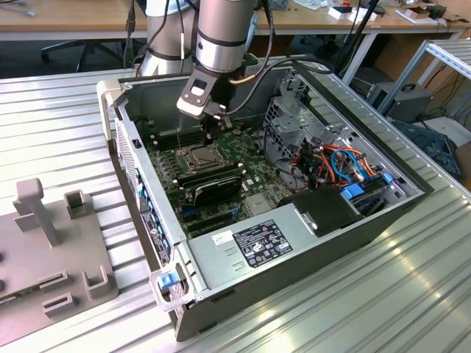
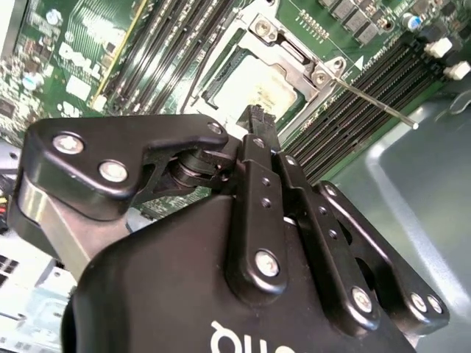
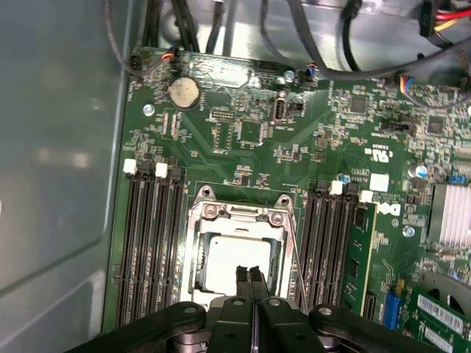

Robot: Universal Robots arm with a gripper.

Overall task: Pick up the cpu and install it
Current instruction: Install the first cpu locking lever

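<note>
The cpu point(image 3: 224, 259) is a silver-grey square lying flat in the socket's metal frame point(image 3: 239, 213) on the green motherboard point(image 3: 243, 132). In the exterior view the cpu point(image 1: 200, 156) sits in the middle of the board inside the open computer case. My gripper point(image 3: 248, 273) hovers just above the chip's edge, its two black fingers pressed together with nothing between them. The second wrist view shows the shut gripper point(image 2: 257, 121) over the cpu point(image 2: 246, 88). A thin metal socket lever point(image 2: 372, 97) sticks out beside the frame.
Memory slots point(image 3: 151, 243) flank the socket on both sides. No memory sticks stand near the socket. Cables point(image 1: 331, 158) and a silver-grey power supply point(image 1: 254, 243) fill the case's near side. A grey fixture point(image 1: 51, 243) lies at the exterior view's left.
</note>
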